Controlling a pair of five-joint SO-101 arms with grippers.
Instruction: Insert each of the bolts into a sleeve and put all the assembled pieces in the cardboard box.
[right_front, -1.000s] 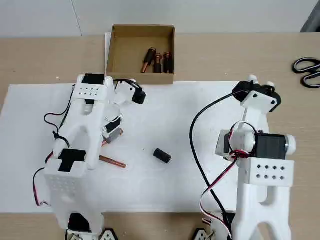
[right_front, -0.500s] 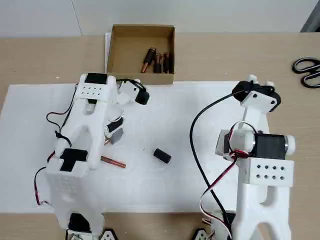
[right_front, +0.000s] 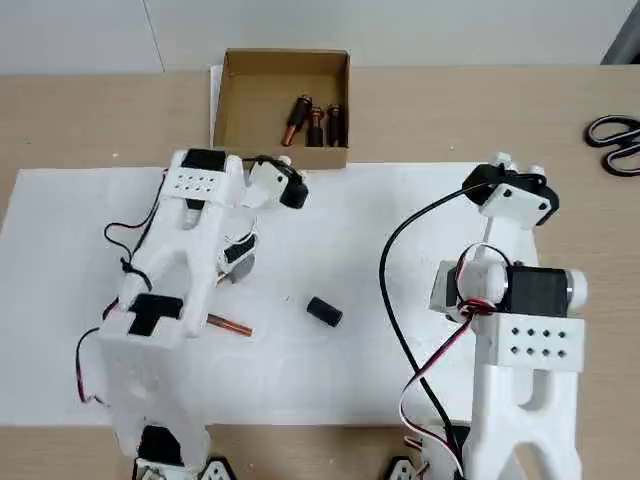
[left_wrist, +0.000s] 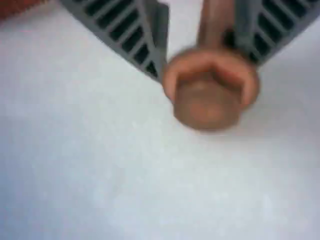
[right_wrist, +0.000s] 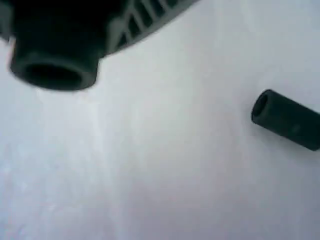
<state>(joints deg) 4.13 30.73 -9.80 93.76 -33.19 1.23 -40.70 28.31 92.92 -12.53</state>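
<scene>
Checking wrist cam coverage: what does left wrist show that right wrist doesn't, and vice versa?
Left wrist, not right: a copper bolt clamped in the left gripper, with its head toward the camera. Right wrist, not left: a black held sleeve in the right gripper, and a loose sleeve lying on its side. Both: white paper underneath.

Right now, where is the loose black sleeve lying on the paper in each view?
High view: the loose sleeve lies on the white paper, between the arms.
Left wrist view: a held bolt over the paper instead.
Right wrist view: on the paper, apart from a second sleeve nearer the camera.
Shared landmark: that paper.
</scene>
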